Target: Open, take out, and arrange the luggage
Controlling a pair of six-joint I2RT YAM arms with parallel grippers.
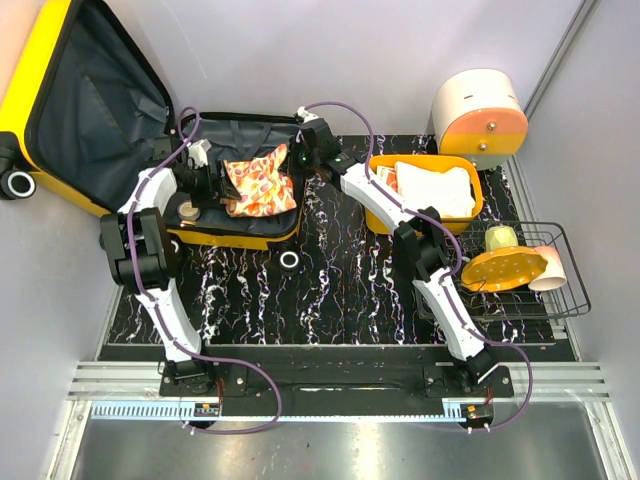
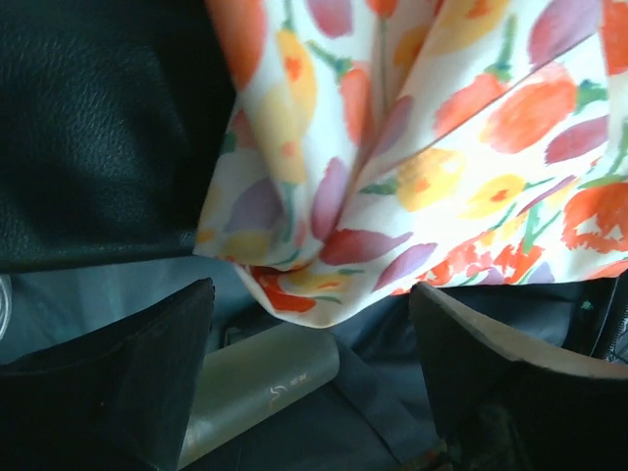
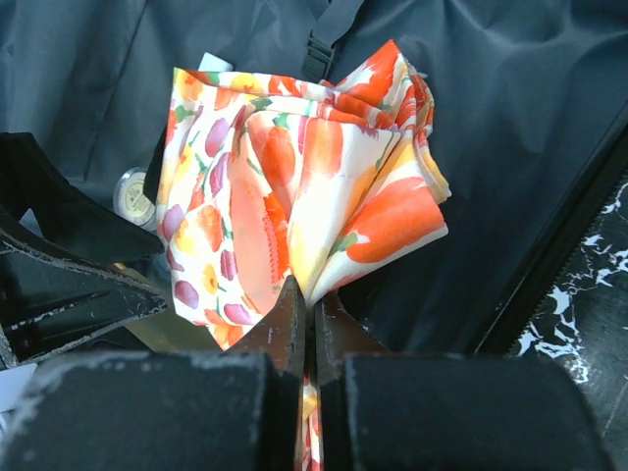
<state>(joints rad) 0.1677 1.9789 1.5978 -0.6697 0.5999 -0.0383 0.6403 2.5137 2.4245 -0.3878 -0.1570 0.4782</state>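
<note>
The yellow hard-shell luggage (image 1: 55,60) lies open at the far left, its lid raised and its dark grey lining showing. A folded floral cloth (image 1: 262,180) in orange, yellow and white lies in its lower half. My right gripper (image 1: 300,160) is shut on the cloth's right edge (image 3: 324,265). My left gripper (image 1: 215,180) is open just left of the cloth, with a pale green tube (image 2: 260,388) lying between its fingers and the cloth's corner (image 2: 314,285) hanging over it. A small round jar (image 1: 187,211) sits by the suitcase's near wall.
A yellow plastic basket (image 1: 378,165) with folded white cloth stands right of the suitcase. A black wire rack (image 1: 570,285) at the right holds a yellow dotted plate, a cup and a green thing. A white and orange drawer box (image 1: 480,110) stands at the back right.
</note>
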